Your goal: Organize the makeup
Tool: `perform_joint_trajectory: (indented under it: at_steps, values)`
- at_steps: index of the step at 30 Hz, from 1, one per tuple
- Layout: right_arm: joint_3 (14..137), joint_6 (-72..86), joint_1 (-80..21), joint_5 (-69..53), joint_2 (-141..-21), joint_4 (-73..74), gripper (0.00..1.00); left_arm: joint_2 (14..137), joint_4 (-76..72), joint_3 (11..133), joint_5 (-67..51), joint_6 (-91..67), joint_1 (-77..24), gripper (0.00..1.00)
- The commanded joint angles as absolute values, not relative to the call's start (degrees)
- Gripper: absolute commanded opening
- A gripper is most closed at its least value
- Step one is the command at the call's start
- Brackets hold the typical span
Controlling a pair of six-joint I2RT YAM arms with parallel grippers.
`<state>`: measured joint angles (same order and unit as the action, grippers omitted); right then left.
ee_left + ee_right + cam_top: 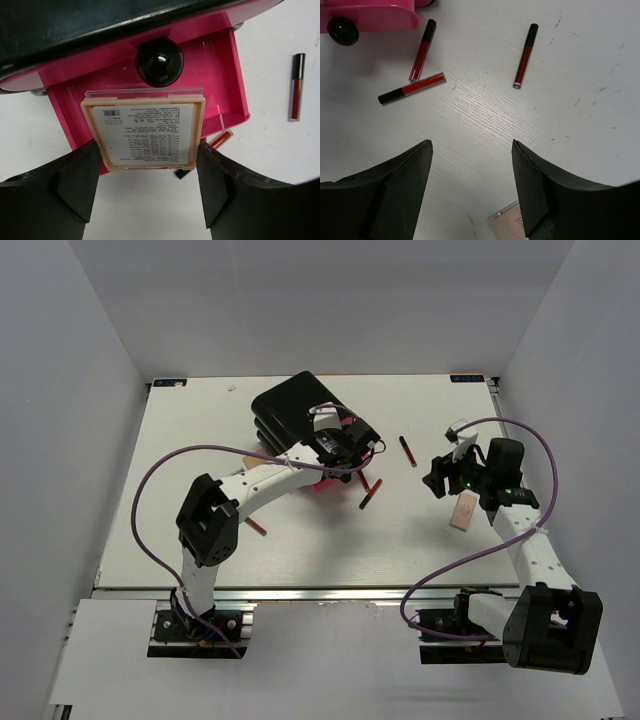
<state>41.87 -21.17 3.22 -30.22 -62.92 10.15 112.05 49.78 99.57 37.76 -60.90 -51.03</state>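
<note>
While the left gripper point(148, 170) is clasping a beige compact point(145, 130) over the pink drawer point(220, 75), the right gripper point(470, 165) is idling unclenched and empty, a lower-and-release likely coming.

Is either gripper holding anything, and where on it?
The left gripper pinches the beige compact by its side edges, over the pink drawer. The right gripper holds nothing.

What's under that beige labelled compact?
Under the beige labelled compact: the pink plastic drawer and a slim red tube showing at both ends. The tube's middle and the drawer floor there are covered.
</note>
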Motion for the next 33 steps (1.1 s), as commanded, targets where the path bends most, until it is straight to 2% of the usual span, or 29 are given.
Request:
perform_joint_trajectory:
  at_steps: [1,4,9,12,13,17,19,20,22,24,33]
  values:
    - [41.5,-20.4,3.6,-31.4,-61.3,8.7,0.7,111.6,50.5,101.6,45.4,-60.7,-52.3,0.05]
    - [41.3,-20.6,3.6,-31.5,-60.9,8.9,0.7,113.0,50.3,101.2,46.9,-61.1,-52.5,0.16]
    - [41.0,-20.6,3.7,-32.0,-60.5,9.2,0.7,113.5,49.3,100.5,48.3,-61.1,-52.5,0.24]
    - [40.9,-20.4,3.7,-32.4,-60.3,9.3,0.7,113.7,49.3,100.1,48.2,-61.3,-52.6,0.38]
    - [40.9,-20.4,3.7,-32.4,-60.3,9.4,0.7,113.7,49.4,99.9,48.1,-61.3,-52.6,0.46]
    - [40.8,-21.4,3.7,-32.3,-60.1,10.0,0.7,113.1,49.9,100.0,46.5,-61.2,-52.6,0.64]
    - [40.9,-21.9,3.7,-32.3,-60.0,10.2,0.71,112.4,49.7,99.9,45.9,-60.9,-52.6,0.66]
    - [40.8,-21.9,3.7,-32.3,-59.9,10.4,0.71,111.7,49.5,99.8,45.6,-60.6,-52.6,0.76]
    - [40.7,-21.9,3.7,-32.3,-59.9,10.5,0.71,111.1,49.2,99.3,45.5,-60.6,-52.5,0.77]
    - [40.7,-21.8,3.7,-32.3,-59.9,10.5,0.71,110.7,49.3,99.1,45.8,-60.8,-52.6,0.98]
    - [40.7,-22.8,3.7,-31.6,-60.1,10.9,0.71,110.4,50.1,101.2,45.9,-60.0,-52.5,0.98]
